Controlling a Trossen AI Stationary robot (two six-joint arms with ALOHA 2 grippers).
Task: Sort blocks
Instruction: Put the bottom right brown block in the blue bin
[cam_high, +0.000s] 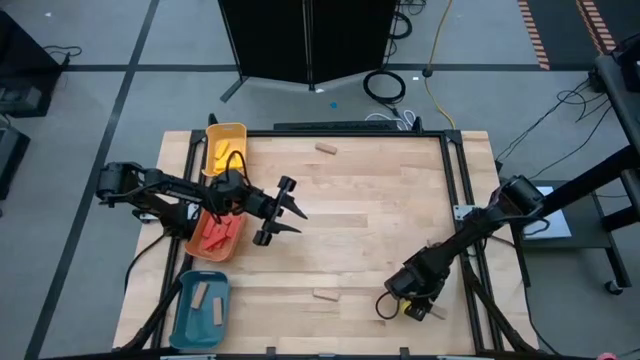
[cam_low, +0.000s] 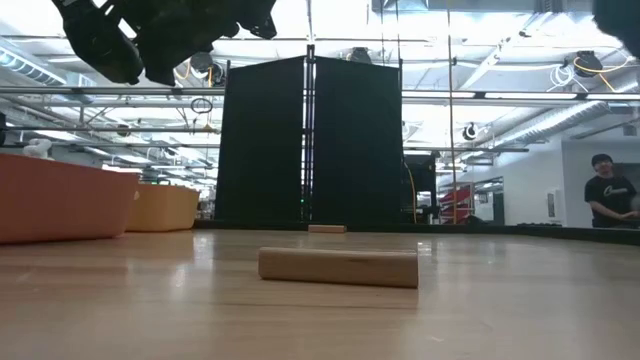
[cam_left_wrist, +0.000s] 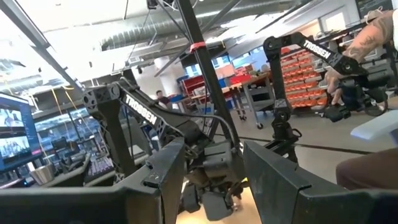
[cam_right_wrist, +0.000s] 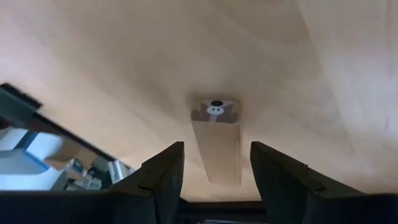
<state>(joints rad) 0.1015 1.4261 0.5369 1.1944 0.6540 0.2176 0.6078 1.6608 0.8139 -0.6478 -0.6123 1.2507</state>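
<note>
Pale wooden tabletop (cam_high: 370, 215): a tan wooden block (cam_right_wrist: 216, 146) is straddled by the spread-fingered right gripper (cam_right_wrist: 212, 163); the left gripper (cam_high: 287, 208) is held spread, empty.

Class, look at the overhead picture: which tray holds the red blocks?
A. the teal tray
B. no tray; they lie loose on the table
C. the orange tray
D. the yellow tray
C: in the high view the red blocks lie inside the orange tray, just below the left gripper; the yellow tray holds yellow blocks and the teal tray holds tan ones.
</note>
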